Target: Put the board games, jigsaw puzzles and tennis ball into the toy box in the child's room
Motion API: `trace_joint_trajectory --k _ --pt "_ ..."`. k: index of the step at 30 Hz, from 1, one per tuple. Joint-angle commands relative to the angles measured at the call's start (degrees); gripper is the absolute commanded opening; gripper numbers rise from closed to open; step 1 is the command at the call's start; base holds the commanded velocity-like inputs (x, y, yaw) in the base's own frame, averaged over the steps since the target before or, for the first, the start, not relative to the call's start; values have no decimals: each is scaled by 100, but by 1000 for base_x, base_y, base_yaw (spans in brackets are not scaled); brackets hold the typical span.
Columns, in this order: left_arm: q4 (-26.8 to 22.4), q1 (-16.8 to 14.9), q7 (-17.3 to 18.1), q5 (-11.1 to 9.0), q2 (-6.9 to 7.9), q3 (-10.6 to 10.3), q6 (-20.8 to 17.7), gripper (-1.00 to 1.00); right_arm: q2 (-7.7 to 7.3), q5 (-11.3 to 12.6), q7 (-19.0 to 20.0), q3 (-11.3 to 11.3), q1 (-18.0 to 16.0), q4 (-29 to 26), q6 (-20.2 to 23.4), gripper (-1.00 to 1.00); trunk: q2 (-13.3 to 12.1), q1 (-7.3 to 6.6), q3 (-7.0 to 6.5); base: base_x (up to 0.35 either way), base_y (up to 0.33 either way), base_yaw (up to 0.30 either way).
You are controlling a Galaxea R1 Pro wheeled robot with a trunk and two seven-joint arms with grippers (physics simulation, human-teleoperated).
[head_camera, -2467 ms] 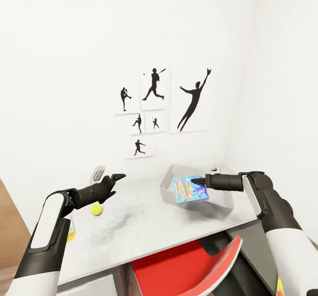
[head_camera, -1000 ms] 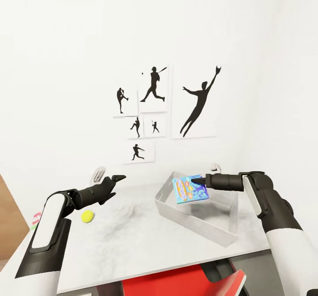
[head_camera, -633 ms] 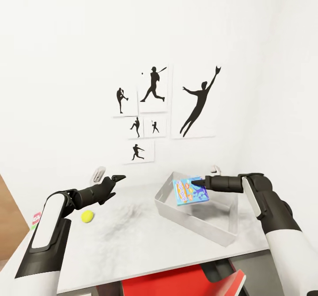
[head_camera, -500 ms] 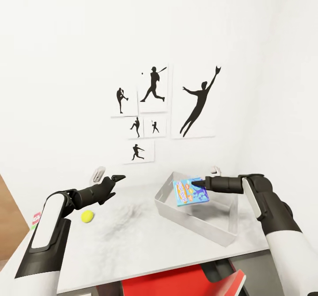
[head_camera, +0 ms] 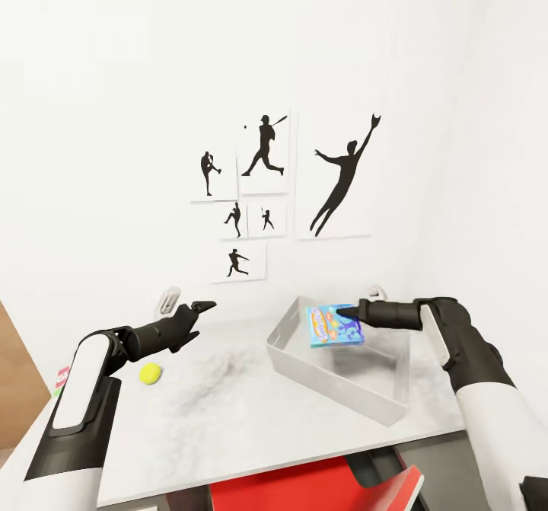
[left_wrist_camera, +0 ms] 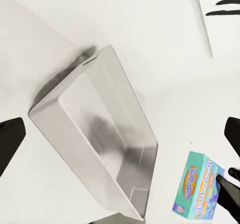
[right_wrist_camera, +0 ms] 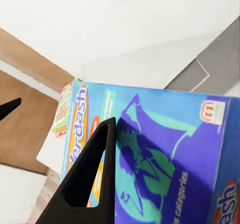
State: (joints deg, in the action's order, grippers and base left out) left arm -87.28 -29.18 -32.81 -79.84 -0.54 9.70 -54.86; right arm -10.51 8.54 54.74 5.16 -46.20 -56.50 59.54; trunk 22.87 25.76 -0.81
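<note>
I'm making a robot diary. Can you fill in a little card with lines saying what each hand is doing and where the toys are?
right gripper: shut on the blue board game, held above the toy box
left gripper: open, holding nothing, above the table
toy box: grey, on the table, nothing seen inside
tennis ball: on the table, below the left arm
wall: black athlete pictures

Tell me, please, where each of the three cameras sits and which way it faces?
Head view: on the robot's head, looking forward and down at the table; both arms show, the right gripper holding the board game above the toy box.
Left wrist view: on the left arm, facing the toy box; dark fingertips show.
Right wrist view: on the right arm, facing the board game; two fingers show.
All three share the board game.
</note>
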Motion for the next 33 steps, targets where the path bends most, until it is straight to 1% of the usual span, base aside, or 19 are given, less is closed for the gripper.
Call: trace_joint_trajectory --k 1,3,5,6,7,8,11,13,14,15,16,18,19,21,23,26,27,30,33 --pt "-3 -4 -55 -60 -8 6 -21 100 8 45 -72 152 -113 218 46 -100 5 2 3 0 0 0" --pt "-2 -8 -50 -51 -11 -7 -23 100 61 57 -318 512 -330 695 46 -100 5 2 3 0 0 0" --pt "-2 -16 -47 -38 -13 -18 -23 100 172 66 -643 920 -530 1168 31 -100 5 2 3 0 0 0" --pt "-2 -20 -46 -33 -14 -22 -24 100 239 70 -829 1135 -618 1381 -76 -100 5 2 3 0 0 0" --pt "-2 -20 -46 -33 -14 -22 -24 100 239 70 -829 1135 -618 1381 -76 -100 5 2 3 0 0 0" --pt "-1 -25 -45 -29 -14 -26 -24 100 303 73 -1028 1359 -697 1573 -200 -100 5 2 3 0 0 0" --pt "18 -34 -44 -21 -20 -32 -24 100 458 97 -1682 2050 -874 2008 -519 -100 5 2 3 0 0 0" --pt "33 -40 -43 -18 -22 -36 -25 100 567 145 -2144 2418 -979 2186 -658 -100 5 2 3 0 0 0" --pt "41 -42 -43 -17 -22 -38 -25 100 637 182 -2386 2561 -1027 2250 -717 -100 5 2 3 0 0 0" --pt "53 -46 -42 -21 -25 -38 -25 100 789 285 -2897 2779 -1095 2341 -819 -100 5 2 3 0 0 0" --pt "53 -46 -42 -21 -25 -38 -25 100 789 285 -2897 2779 -1095 2341 -819 -100 5 2 3 0 0 0" --pt "74 -48 -42 -23 -28 -40 -23 100 920 447 -3415 2955 -1139 2399 -950 -100 5 2 3 0 0 0" --pt "108 -50 -42 -36 -29 -39 -24 100 1023 676 -3876 3093 -1165 2437 -1171 -100 5 2 3 0 0 0" --pt "137 -51 -42 -47 -29 -39 -24 100 1112 933 -4242 3183 -1180 2464 -1456 -100 5 2 3 0 0 0" --pt "158 -55 -42 -54 -31 -39 -24 100 1208 1147 -4493 3229 -1187 2481 -1720 -100 5 2 3 0 0 0" --pt "175 -57 -42 -62 -32 -39 -23 100 1354 1331 -4723 3264 -1185 2496 -1996 -100 5 2 3 0 0 0" --pt "175 -57 -42 -62 -32 -39 -23 100 1354 1331 -4723 3264 -1185 2496 -1996 -100 5 2 3 0 0 0" --pt "186 -60 -42 -67 -33 -39 -22 100 1461 1442 -4871 3284 -1178 2505 -2171 -100 5 2 3 0 0 0" --pt "189 -60 -42 -70 -34 -39 -21 100 1490 1470 -4907 3289 -1176 2508 -2217 -100 5 2 3 0 0 0"
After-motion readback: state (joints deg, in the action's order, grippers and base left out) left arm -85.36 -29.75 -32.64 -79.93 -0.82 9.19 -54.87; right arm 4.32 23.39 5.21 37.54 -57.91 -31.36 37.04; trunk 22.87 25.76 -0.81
